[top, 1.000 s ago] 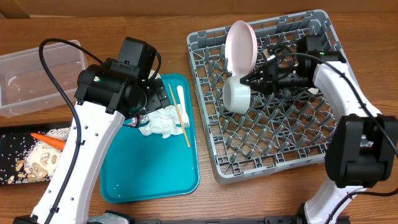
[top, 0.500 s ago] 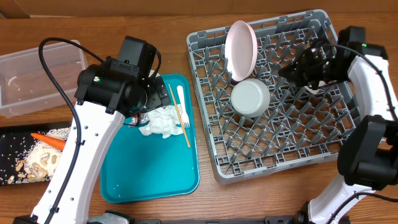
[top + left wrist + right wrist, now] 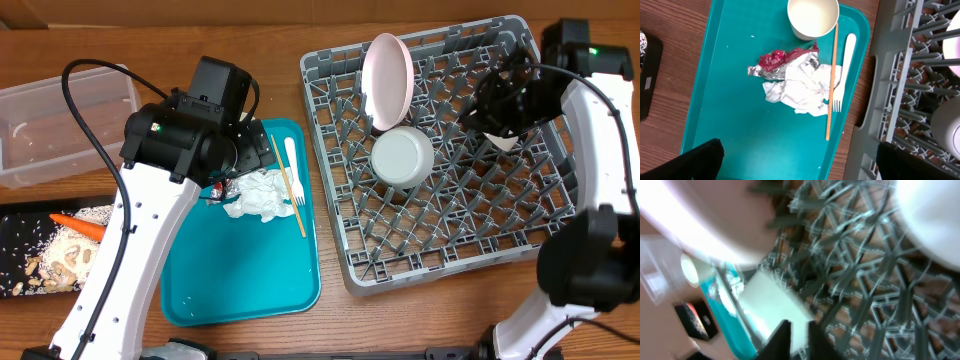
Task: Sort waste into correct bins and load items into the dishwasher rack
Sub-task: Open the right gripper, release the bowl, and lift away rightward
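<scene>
Right gripper (image 3: 490, 108) hovers over the far right part of the grey rack (image 3: 325, 170); its jaws are nearly closed. Inside the rack, far left, a pink plate (image 3: 388, 80) stands on edge, with an upturned bowl (image 3: 402, 156) just in front. Left of the rack, the left gripper (image 3: 805, 160), jaws wide apart and empty, hangs over a teal tray (image 3: 725, 125) holding napkin (image 3: 800, 90), wrapper (image 3: 777, 62), stick (image 3: 831, 80), fork (image 3: 842, 70) and cup (image 3: 812, 17).

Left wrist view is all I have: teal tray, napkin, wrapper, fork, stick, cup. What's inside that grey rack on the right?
Observer: A pink plate stands on edge in the rack, a bowl beside it.
Operator: Any food anywhere?
Observer: A carrot and rice scraps lie in a black tray, left of yours.
Operator: And the other arm?
Observer: Its end effector hovers over the rack's right side; I can't tell if it holds anything.
</scene>
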### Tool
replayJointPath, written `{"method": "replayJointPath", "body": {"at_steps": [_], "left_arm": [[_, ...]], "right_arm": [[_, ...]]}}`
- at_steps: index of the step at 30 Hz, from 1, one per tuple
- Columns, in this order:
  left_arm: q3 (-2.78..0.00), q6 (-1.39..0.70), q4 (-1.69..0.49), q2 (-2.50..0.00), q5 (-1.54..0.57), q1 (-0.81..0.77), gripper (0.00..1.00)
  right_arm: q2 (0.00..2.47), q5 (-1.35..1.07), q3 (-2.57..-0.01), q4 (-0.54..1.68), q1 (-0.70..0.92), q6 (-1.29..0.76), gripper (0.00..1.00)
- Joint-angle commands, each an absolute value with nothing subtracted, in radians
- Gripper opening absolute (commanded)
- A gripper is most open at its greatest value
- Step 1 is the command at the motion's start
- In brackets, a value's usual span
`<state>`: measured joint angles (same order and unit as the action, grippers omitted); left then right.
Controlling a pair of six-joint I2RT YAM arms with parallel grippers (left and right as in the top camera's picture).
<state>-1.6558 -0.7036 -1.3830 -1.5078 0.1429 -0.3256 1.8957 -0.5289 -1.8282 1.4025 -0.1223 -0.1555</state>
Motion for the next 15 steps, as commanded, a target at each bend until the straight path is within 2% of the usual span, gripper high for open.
{"method": "replayJointPath", "body": {"at_steps": [1,3,9,10,12,15], "left_arm": [[-1.657,-0.696,-1.375,-1.517,0.14,-0.319,1.0],[-1.657,-0.696,-1.375,-1.517,0.14,-0.319,1.0],[-1.657,-0.696,-1.379,-1.517,0.138,-0.319,1.0],[-1.657,-0.695,-1.38,-1.517,0.138,-0.319,1.0],[-1.657,-0.696,-1.383,-1.517,0.138,-0.319,1.0],[-1.657,-0.695,-1.384,-1.517,0.138,-0.319,1.0]], "right_arm": [[1.779,-0.44,-1.873,1.465,-0.034,-0.127,0.48],[1.776,-0.375,-1.872,1.512,0.032,-0.127,0.52],[1.777,-0.276,-1.83,1.52,0.257,-0.122,0.53],[1.777,-0.256,-1.818,1.504,0.302,-0.115,0.59],[1.777,-0.202,-1.785,1.472,0.376,-0.116,0.82],[1.785,-0.131,-1.725,1.437,0.446,-0.116,0.89]]}}
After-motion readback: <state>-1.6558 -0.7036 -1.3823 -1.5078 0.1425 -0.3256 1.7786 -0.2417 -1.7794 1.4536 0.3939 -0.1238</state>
